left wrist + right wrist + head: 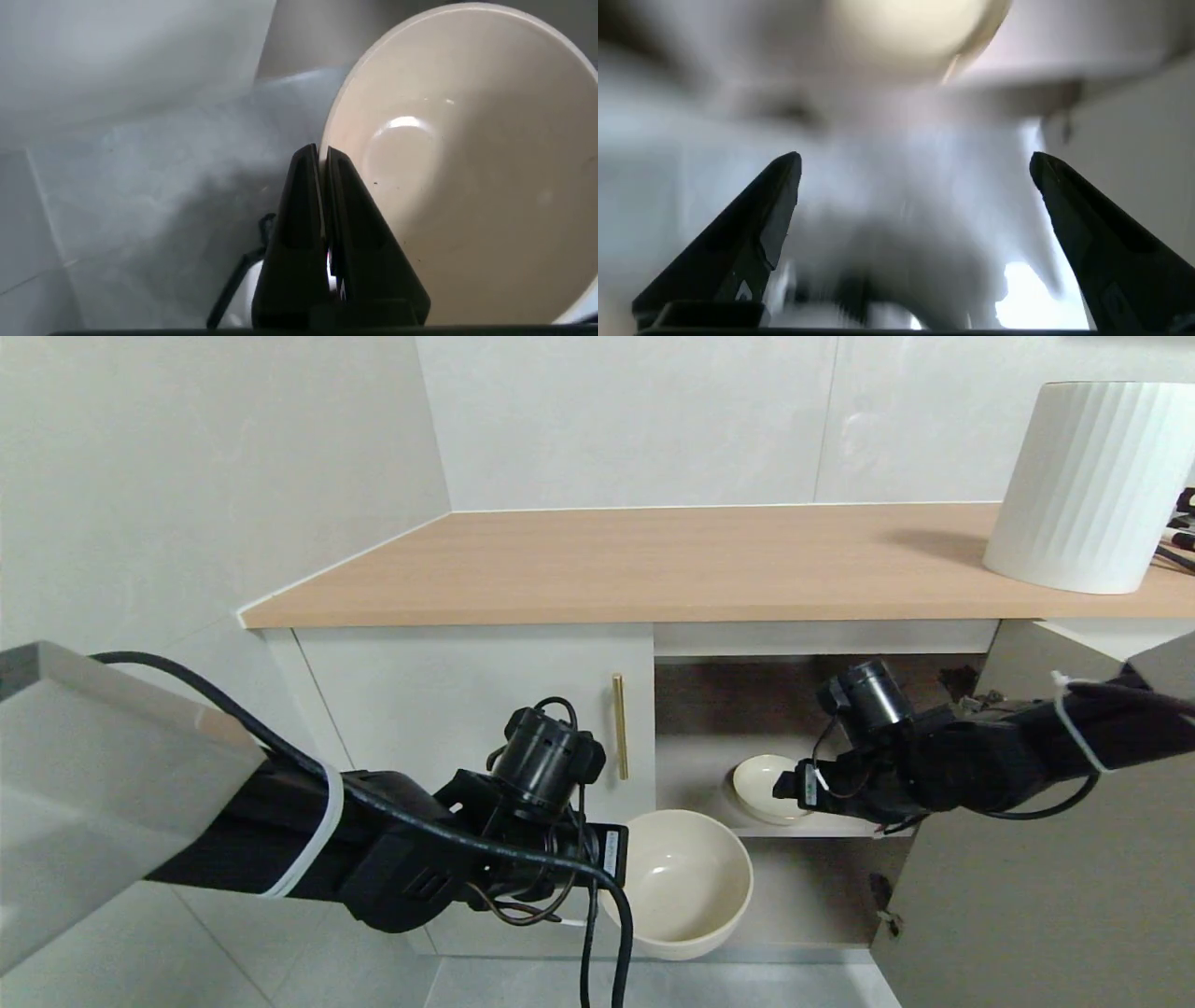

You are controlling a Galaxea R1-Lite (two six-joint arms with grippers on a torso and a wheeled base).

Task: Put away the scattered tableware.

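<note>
**A:** In the head view, where is the bowl sitting against your left hand?

**B:** Your left hand (614,861) is clamping the left rim of the big cream bowl (686,882). The bowl is hanging low in front of the open cabinet (728,700), just beside the closed door with the gold handle (619,726). Your right hand (792,791) is hovering right next to a smaller cream dish (761,787) that is lying on the cabinet shelf (766,829). I cannot tell whether they are touching, because the hand is covering the dish's right edge.

**A:** And the left wrist view?

**B:** The fingers (304,201) are pinching shut on the rim of the bowl (467,159), one inside and one outside. The bowl is running off the picture's edge. Its inside is looking smooth, glossy and plain.

**A:** The right wrist view?

**B:** Your right hand (915,215) is standing spread wide, with nothing between its fingers (775,215). The dish (910,23) is showing beyond them as a pale blur, cut off at the edge.
</note>
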